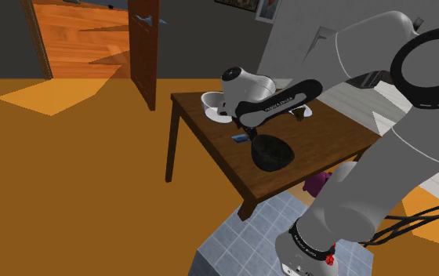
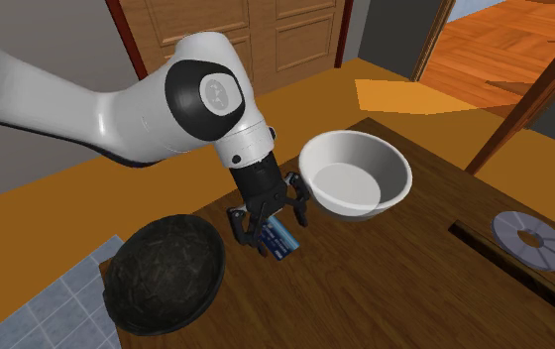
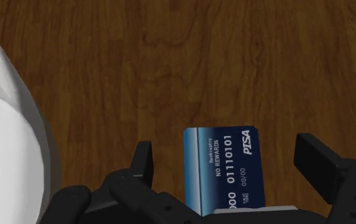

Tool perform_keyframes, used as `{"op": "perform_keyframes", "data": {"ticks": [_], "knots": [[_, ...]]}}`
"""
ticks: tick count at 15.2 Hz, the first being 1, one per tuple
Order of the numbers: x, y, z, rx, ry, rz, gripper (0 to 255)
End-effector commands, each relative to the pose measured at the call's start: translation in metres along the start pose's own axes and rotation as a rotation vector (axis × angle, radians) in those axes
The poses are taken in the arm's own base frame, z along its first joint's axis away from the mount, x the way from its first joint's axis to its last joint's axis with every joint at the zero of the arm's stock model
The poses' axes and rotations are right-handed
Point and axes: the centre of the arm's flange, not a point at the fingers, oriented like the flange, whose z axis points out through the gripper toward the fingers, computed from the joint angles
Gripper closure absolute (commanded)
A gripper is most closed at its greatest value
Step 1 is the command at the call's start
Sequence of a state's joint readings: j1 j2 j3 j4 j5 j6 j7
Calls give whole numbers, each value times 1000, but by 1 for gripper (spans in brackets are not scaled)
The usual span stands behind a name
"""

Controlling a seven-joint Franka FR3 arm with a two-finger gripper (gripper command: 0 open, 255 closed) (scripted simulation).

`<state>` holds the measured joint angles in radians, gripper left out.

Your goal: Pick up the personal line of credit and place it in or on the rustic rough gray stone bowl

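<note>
A blue credit card [image 3: 223,167] with white numbers lies flat on the brown wooden table [image 3: 170,70]. My black gripper [image 3: 227,153] hangs just over it, open, with one finger on each side of the card and neither touching it. In the second exterior view the gripper [image 2: 271,226] stands over the card [image 2: 281,242], between the two bowls. The rough dark stone bowl [image 2: 162,274] sits close beside the card, near the table's front corner. From the shoulder view the card [image 1: 240,138] lies just left of the dark bowl [image 1: 271,152].
A white bowl [image 2: 355,174] stands on the card's other side, close to the gripper. Farther along the table lie a grey disc [image 2: 531,240] and a dark slot [image 2: 508,268]. The table edge [image 1: 210,161] is near the card. An open wooden door [image 1: 143,47] stands beyond.
</note>
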<state>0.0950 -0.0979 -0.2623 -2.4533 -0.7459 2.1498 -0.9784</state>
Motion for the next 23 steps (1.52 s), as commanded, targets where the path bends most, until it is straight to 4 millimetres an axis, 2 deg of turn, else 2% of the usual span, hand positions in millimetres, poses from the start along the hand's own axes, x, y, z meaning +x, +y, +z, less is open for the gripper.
{"op": "perform_keyframes", "data": {"ticks": [1,7,8,17,23], "knots": [[-1,0,10,12,-2,-3,0],[-1,0,10,12,-2,-3,0],[-1,-1,10,12,-2,-3,255],[-1,0,10,12,-2,-3,255],[-18,0,-16,12,-2,-3,255]]}}
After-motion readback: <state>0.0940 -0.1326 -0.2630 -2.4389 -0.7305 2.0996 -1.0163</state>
